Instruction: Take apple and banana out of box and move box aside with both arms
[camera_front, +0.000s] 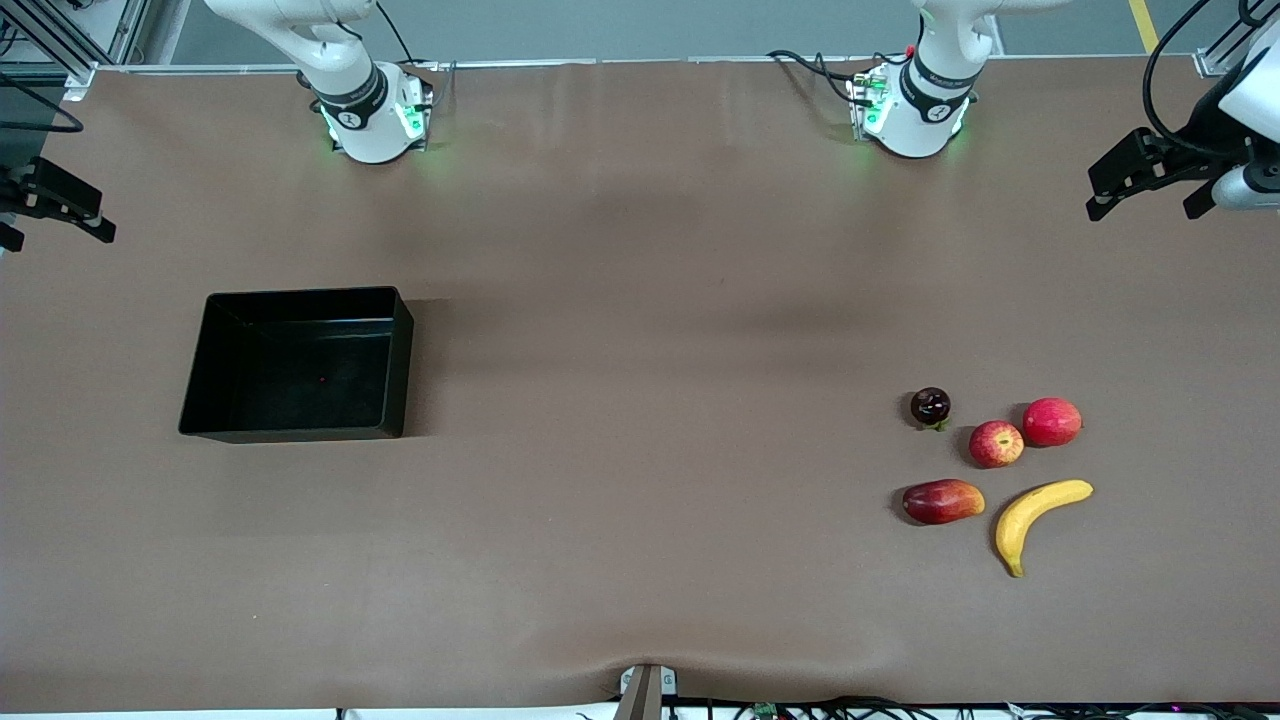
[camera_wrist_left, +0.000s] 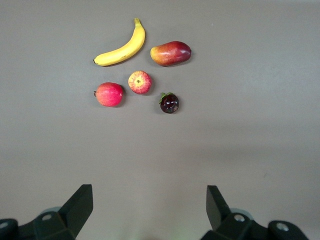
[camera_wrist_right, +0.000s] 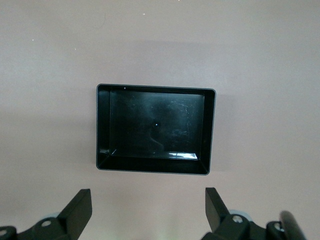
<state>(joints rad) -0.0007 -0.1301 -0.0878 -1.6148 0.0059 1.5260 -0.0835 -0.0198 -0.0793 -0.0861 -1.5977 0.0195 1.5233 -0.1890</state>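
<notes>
The box (camera_front: 300, 365) sits empty toward the right arm's end of the worktop, apple (camera_front: 996, 444) and banana (camera_front: 1038, 515) already out by the left arm's end, both the left hand (camera_front: 1150, 185) and right hand (camera_front: 50, 205) raised, fingers apart and empty.
</notes>
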